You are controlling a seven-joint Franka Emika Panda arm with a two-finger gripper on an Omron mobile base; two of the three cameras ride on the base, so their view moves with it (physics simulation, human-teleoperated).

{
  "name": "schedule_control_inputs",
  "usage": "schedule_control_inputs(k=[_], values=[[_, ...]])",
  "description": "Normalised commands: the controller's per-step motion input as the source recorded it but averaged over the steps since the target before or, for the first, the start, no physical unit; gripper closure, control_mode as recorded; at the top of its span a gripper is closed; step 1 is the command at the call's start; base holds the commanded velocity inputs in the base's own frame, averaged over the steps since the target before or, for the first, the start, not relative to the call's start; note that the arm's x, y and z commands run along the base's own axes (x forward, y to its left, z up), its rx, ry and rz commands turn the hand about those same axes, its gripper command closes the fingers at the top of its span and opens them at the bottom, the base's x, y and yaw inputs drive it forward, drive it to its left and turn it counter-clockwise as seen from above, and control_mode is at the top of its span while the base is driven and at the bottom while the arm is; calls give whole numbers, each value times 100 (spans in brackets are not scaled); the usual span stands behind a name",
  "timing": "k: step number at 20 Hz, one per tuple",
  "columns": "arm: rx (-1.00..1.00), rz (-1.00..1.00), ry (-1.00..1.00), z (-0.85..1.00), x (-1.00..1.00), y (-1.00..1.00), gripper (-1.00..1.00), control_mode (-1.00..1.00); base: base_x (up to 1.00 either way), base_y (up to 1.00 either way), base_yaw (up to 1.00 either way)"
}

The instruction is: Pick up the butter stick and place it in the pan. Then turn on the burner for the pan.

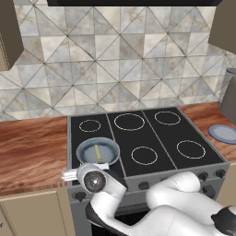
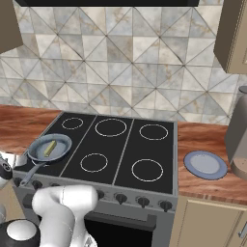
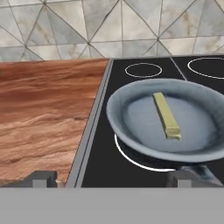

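Butter [image 3: 166, 115] lies flat in pan [image 3: 131, 96] bowl, also seen from left base [image 1: 97, 152] and right base [image 2: 49, 148]. Pan [image 1: 87, 147] sits on stove's front-left burner [image 3: 131, 159]; hand view shows ring's white arc peeking from under pan rim. Right base view shows pan [image 2: 60, 151] handle running toward stove front. Gripper [image 3: 111, 178] fingers spread wide, holding nothing, low before pan; one tip [image 3: 41, 178] over counter [image 3: 43, 113], other over stove edge. Plate [image 2: 205, 164] on right counter, well apart from pan.

Butter stick [image 3: 166, 115] lies in the pan [image 3: 131, 144] over the burner [image 3: 133, 159]
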Motion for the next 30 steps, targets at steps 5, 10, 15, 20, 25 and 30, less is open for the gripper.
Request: schedule_control_inputs(k=[5,10,15,20,25,30], values=[[1,0,-20,-8,-27,5,-100,-100,0,0,0],[0,1,-18,-17,-22,2,-100,-100,0,0,0],[0,0,-16,-19,-23,2,-100,-100,0,0,0],[0,0,-13,-14,-19,5,-100,-100,0,0,0],[0,0,-14,-16,-8,3,-100,-100,0,0,0],[1,0,-16,-20,-1,0,-100,-100,0,0,0]])
